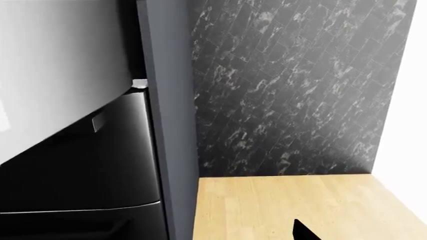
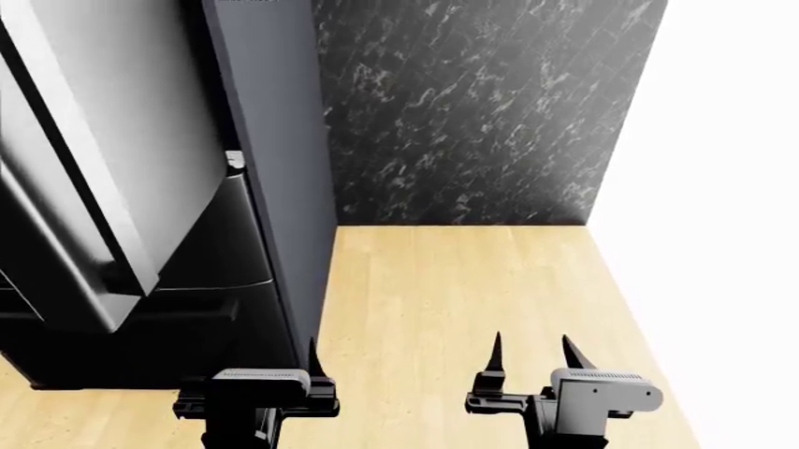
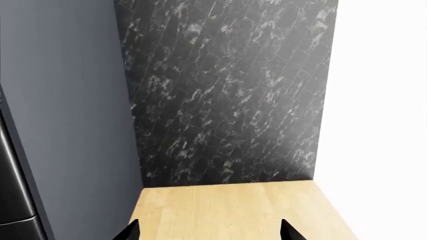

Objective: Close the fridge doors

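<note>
The fridge doors (image 2: 88, 178) stand ajar beside both grippers, the right gripper (image 2: 534, 360) with fingers spread, the left gripper (image 2: 312, 360) seemingly unclear.

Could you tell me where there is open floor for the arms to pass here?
The wooden floor lies bare between the fridge's grey side panel, the marbled wall and the white wall. It is crowded at the left, where a fridge door stands swung out over the black drawers.

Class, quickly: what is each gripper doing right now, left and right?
Left gripper: cannot be told; only one fingertip shows, touching nothing.
Right gripper: open, holding nothing, fingers apart above the wooden floor.
</note>
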`<state>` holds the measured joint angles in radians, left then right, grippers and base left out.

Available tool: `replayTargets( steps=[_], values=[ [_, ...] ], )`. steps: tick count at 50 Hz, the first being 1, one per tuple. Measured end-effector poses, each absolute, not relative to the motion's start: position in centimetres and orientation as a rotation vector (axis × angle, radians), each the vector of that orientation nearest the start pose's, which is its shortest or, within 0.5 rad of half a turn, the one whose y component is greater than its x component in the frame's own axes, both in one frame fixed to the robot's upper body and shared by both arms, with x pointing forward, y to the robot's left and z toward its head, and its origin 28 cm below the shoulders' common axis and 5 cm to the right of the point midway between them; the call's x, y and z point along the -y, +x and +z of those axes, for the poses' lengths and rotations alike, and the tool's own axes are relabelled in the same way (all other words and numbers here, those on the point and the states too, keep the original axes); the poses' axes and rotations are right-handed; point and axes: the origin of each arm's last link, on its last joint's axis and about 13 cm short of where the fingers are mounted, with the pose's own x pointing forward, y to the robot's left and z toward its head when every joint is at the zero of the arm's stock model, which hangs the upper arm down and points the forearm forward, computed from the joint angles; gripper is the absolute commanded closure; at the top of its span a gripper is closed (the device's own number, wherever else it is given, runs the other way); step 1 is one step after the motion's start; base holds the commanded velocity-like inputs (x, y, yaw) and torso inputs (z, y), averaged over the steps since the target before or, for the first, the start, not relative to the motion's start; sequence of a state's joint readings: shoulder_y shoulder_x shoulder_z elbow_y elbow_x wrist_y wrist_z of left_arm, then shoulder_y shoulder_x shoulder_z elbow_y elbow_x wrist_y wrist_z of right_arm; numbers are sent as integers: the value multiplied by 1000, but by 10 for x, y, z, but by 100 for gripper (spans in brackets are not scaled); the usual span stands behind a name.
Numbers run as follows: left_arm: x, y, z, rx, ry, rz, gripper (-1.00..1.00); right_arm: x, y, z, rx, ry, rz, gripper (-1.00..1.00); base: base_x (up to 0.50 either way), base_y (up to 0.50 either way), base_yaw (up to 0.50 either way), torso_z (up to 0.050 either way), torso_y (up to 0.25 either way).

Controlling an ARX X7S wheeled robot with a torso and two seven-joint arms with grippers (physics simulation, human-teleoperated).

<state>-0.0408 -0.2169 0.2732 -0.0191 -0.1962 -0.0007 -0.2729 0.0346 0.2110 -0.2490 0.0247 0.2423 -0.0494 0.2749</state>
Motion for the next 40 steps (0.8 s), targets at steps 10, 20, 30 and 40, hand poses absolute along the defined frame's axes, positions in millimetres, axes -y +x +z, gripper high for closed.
replayTargets(
  steps=[10, 20, 30, 40],
  values=[
    [-204, 212, 11, -31, 33, 10, -100, 98, 213, 13, -1, 30, -39, -100, 221, -92, 0, 0, 0],
    [-204, 212, 11, -32, 34, 11, -100, 98, 212, 13, -2, 30, -40, -100, 221, -93, 0, 0, 0],
    [-204, 212, 11, -32, 34, 11, -100, 97, 212, 13, -2, 31, -41, -100, 225, -92, 0, 0, 0],
    [-204, 212, 11, -31, 34, 11, -100, 98, 212, 13, -2, 32, -41, -100, 224, -92, 0, 0, 0]
  ],
)
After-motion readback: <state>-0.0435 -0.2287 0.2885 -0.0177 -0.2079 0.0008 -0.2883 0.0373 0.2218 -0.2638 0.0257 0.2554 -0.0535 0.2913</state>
